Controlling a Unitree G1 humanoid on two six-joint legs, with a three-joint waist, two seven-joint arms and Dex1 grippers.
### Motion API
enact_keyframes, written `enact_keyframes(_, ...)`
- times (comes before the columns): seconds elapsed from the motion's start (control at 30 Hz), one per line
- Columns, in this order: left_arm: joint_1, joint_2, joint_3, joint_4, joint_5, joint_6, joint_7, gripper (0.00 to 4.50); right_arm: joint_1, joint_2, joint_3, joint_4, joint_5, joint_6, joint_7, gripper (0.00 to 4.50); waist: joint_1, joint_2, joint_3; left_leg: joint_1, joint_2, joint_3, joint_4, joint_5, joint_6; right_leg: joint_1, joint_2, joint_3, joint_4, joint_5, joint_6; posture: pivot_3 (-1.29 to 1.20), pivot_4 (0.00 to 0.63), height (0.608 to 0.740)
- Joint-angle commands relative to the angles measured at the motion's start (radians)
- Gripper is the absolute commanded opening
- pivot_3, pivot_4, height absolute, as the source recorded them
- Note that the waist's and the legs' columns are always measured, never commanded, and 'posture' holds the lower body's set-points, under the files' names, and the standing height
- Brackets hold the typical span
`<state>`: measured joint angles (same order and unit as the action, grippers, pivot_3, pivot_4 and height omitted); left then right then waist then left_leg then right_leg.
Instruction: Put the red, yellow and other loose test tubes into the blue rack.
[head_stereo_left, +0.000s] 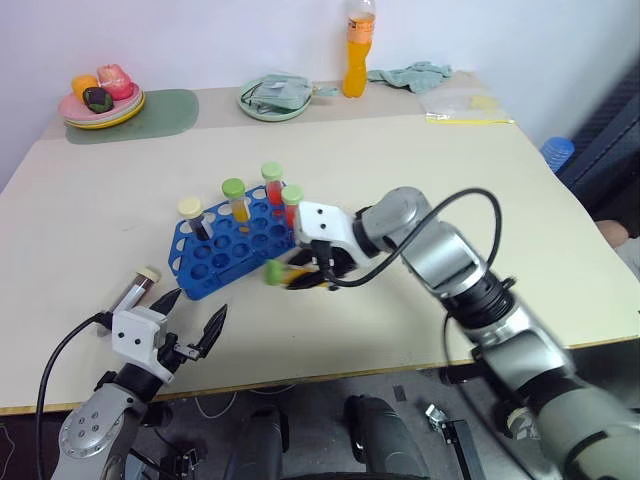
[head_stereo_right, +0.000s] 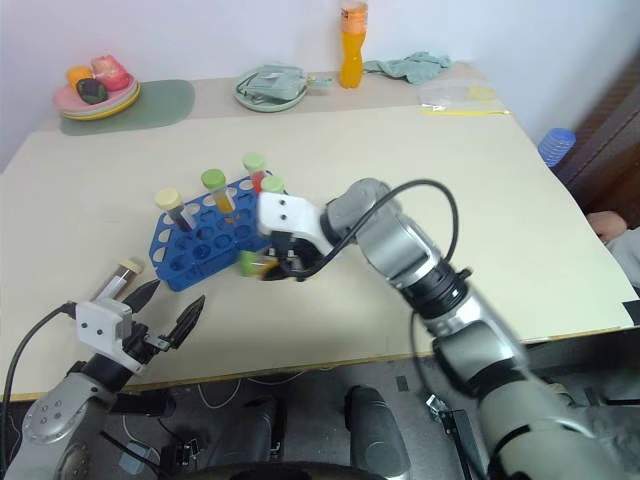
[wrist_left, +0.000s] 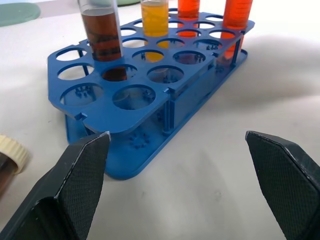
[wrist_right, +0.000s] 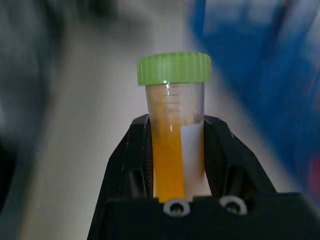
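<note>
The blue rack (head_stereo_left: 228, 248) stands mid-table with several capped tubes upright in it: a cream-capped dark one (head_stereo_left: 190, 210), a green-capped yellow one (head_stereo_left: 234, 192) and two green-capped red ones (head_stereo_left: 273, 175). My right gripper (head_stereo_left: 300, 277) is shut on a yellow test tube with a green cap (wrist_right: 174, 67), held lying level just in front of the rack's near right corner. A loose cream-capped tube (head_stereo_left: 139, 286) lies on the table beside my left gripper (head_stereo_left: 197, 312). That gripper is open and empty, pointing at the rack (wrist_left: 150, 105) from the near side.
Along the back of the table are plates with fruit (head_stereo_left: 100, 100) on a green mat (head_stereo_left: 170, 110), a plate with a cloth (head_stereo_left: 275, 98), an orange bottle (head_stereo_left: 360, 50), a rag (head_stereo_left: 415, 75) and a plastic bag (head_stereo_left: 465, 105). The table's front edge runs near my left gripper.
</note>
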<state>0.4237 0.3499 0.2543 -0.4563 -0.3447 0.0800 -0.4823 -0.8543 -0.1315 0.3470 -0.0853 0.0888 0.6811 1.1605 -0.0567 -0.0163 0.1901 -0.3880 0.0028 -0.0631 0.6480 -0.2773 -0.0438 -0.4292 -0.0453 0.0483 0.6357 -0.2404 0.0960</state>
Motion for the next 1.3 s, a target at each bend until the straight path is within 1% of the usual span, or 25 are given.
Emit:
enact_keyframes(0.03, -0.009, 0.011, 0.012, -0.05, -0.008, 0.003, 0.005, 4.5, -0.012, 0.216, -0.179, 0.021, 0.115, -0.08, -0.268, 1.19, 0.003, -0.001, -0.001, 0.0, 0.0, -0.001, 0.0, 0.0, 0.0, 0.0, 0.0, 0.0, 0.001, 0.0, 0.0, 0.0, 0.15, 0.74)
enact_keyframes(0.1, -0.015, 0.016, 0.012, -0.059, -0.013, 0.012, 0.005, 4.5, -0.004, 0.337, -0.242, 0.096, 0.139, -0.15, -0.406, 1.19, 0.012, -0.001, -0.001, 0.0, 0.0, -0.001, 0.0, 0.0, 0.0, 0.0, 0.0, 0.0, 0.001, 0.0, 0.0, 0.0, 0.15, 0.74)
enact_keyframes(0.13, -0.016, 0.019, 0.016, -0.064, -0.017, 0.018, 0.005, 4.5, 0.009, 0.364, -0.242, 0.128, 0.138, -0.186, -0.446, 1.19, 0.017, -0.003, -0.002, 0.0, 0.0, -0.001, 0.001, 0.0, -0.001, 0.001, -0.001, -0.001, 0.0, 0.0, 0.0, 0.0, 0.15, 0.74)
enact_keyframes(0.2, -0.017, 0.025, 0.026, -0.071, -0.027, 0.027, 0.003, 4.5, 0.04, 0.378, -0.202, 0.186, 0.124, -0.281, -0.5, 1.19, 0.017, -0.006, -0.004, 0.0, -0.002, -0.002, 0.001, 0.0, -0.001, 0.003, -0.003, -0.001, -0.002, 0.0, 0.0, 0.0, 0.15, 0.74)
enact_keyframes(0.3, -0.016, 0.037, 0.038, -0.082, -0.037, 0.036, 0.003, 4.5, 0.07, 0.391, -0.157, 0.27, 0.119, -0.398, -0.554, 1.19, 0.011, -0.005, -0.003, 0.0, -0.004, 0.001, 0.0, 0.0, -0.001, 0.001, -0.005, 0.0, -0.003, 0.0, 0.0, 0.0, 0.15, 0.74)
enact_keyframes(0.47, -0.015, 0.055, 0.05, -0.108, -0.049, 0.06, 0.011, 4.5, 0.085, 0.376, -0.12, 0.376, 0.133, -0.49, -0.589, 1.19, 0.009, -0.005, -0.003, 0.0, -0.001, 0.0, -0.001, 0.0, -0.001, 0.0, -0.002, 0.0, -0.001, 0.0, 0.0, 0.0, 0.15, 0.74)
enact_keyframes(0.77, -0.018, 0.059, 0.054, -0.17, -0.051, 0.115, 0.038, 4.5, 0.092, 0.359, -0.067, 0.484, 0.122, -0.554, -0.615, 1.19, 0.011, -0.005, -0.003, 0.0, -0.001, 0.0, 0.0, 0.0, -0.001, 0.0, -0.002, 0.0, -0.001, 0.0, 0.0, 0.0, 0.15, 0.74)
enact_keyframes(1.0, -0.06, 0.066, 0.047, -0.222, -0.053, 0.192, 0.072, 4.5, 0.077, 0.362, -0.077, 0.562, 0.123, -0.62, -0.645, 1.19, 0.011, -0.005, -0.003, 0.0, -0.001, 0.0, 0.0, 0.0, -0.001, 0.0, -0.002, 0.0, -0.001, 0.0, 0.0, 0.0, 0.15, 0.74)
enact_keyframes(1.3, -0.067, 0.067, 0.061, -0.197, -0.056, 0.184, 0.053, 4.5, 0.053, 0.353, -0.105, 0.649, 0.119, -0.693, -0.675, 1.19, 0.011, -0.005, -0.003, 0.001, -0.001, 0.0, 0.0, 0.0, -0.001, 0.001, -0.002, 0.0, -0.001, 0.0, 0.0, 0.0, 0.15, 0.74)
